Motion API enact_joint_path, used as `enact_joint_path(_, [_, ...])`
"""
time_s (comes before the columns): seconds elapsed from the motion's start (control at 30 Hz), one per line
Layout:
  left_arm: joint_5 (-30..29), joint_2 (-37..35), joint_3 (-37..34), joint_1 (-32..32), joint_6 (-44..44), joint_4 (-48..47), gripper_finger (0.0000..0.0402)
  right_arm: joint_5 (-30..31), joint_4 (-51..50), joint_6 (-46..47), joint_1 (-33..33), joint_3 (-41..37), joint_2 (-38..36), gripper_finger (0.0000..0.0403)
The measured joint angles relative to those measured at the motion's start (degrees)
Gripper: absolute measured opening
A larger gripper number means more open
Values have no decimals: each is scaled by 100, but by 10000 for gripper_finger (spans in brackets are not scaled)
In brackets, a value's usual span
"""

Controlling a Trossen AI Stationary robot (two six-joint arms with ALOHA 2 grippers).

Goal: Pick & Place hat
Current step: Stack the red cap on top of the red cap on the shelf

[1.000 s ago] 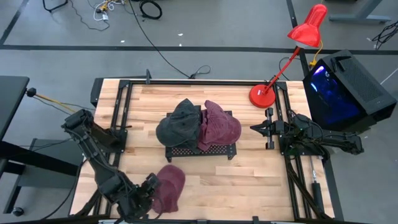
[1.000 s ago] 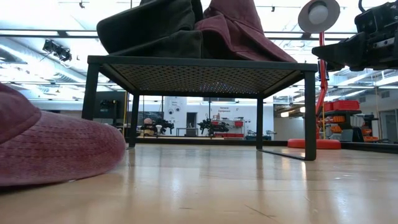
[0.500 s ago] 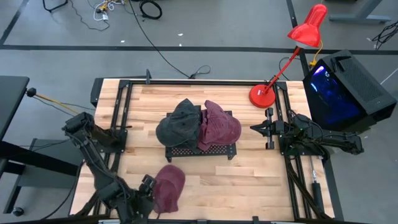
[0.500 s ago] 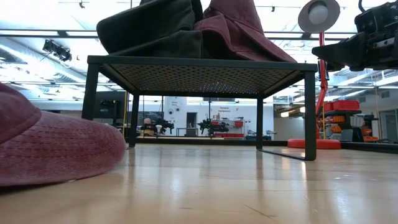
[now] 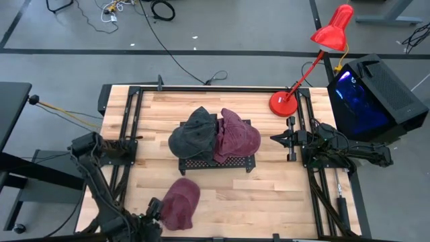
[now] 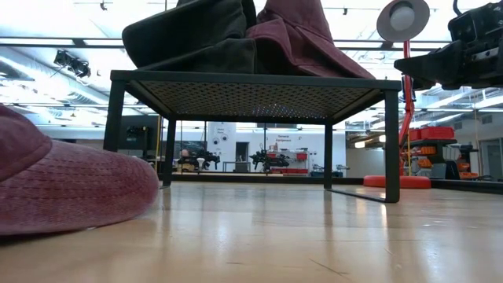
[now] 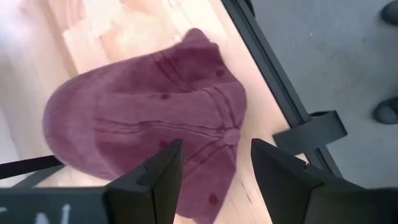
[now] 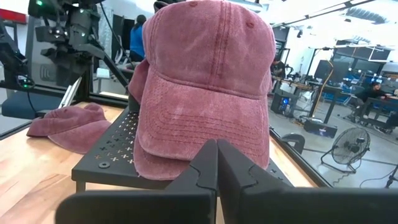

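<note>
Maroon cap is soft, light cloth; your wide, empty left end effector should pinch its crown toward six o'clock

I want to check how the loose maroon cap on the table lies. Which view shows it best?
The left wrist view: the loose maroon cap fills it, crown up, seams and top button clear. The high view shows it whole but small; the low view catches one edge; the right wrist view has it far behind the rack.
</note>
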Motion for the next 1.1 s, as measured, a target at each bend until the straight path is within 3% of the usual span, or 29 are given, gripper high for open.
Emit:
enact_joint_path(0.63, [79,993,-2,-96,-8,365,194,0,0,0,-1,1,0,4])
enact_joint_path(1.1, [-4,1407,-2,-94,-559,390,194,-1,0,2,-1,0,1,4])
